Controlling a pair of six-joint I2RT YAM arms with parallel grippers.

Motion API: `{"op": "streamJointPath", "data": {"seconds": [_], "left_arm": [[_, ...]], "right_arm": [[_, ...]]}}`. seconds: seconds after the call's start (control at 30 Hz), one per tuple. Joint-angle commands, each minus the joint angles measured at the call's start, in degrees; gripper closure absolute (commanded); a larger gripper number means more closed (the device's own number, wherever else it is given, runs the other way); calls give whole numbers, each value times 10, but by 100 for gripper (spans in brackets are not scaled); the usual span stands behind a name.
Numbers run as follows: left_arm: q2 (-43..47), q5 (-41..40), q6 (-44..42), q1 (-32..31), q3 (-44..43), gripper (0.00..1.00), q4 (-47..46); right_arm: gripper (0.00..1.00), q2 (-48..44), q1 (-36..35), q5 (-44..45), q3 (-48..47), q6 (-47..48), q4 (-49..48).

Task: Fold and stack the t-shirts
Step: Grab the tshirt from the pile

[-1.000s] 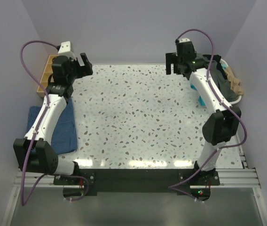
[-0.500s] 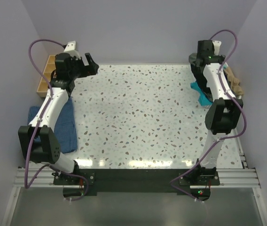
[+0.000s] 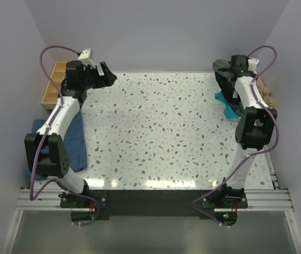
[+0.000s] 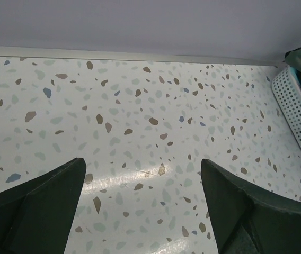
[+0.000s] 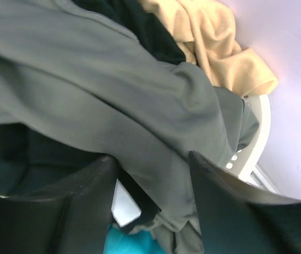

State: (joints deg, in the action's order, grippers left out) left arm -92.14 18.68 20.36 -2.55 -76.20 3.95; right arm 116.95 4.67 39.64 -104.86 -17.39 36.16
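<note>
The right tool (image 5: 151, 159) is held apart over the grey shirt (image 5: 113, 90) heaped in the basket (image 5: 262, 121), the left tool (image 4: 142, 169) apart above the counter (image 3: 156, 132); folding is judged barely begun, one blue cloth (image 3: 75, 143) laid aside.

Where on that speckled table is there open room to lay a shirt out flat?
The whole middle of the table is bare, from the folded blue cloth on the left to the basket on the right. Crowded spots: the basket, heaped with shirts where the right hand reaches, and the left edge.
</note>
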Motion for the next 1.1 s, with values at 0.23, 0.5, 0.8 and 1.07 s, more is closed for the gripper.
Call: {"op": "streamJointPath", "data": {"seconds": [0.23, 0.5, 0.8, 1.07], "left_arm": [[-14, 21, 2, 2, 4, 7, -51], [-20, 34, 13, 1, -3, 8, -59], [-14, 45, 24, -5, 4, 9, -66], [-18, 22, 35, -5, 2, 15, -60]], "right_arm": [[100, -3, 12, -18, 25, -7, -91], [100, -231, -8, -170, 228, 11, -253], [100, -329, -24, -264, 244, 42, -239], [100, -370, -131, -379, 160, 97, -203]]}}
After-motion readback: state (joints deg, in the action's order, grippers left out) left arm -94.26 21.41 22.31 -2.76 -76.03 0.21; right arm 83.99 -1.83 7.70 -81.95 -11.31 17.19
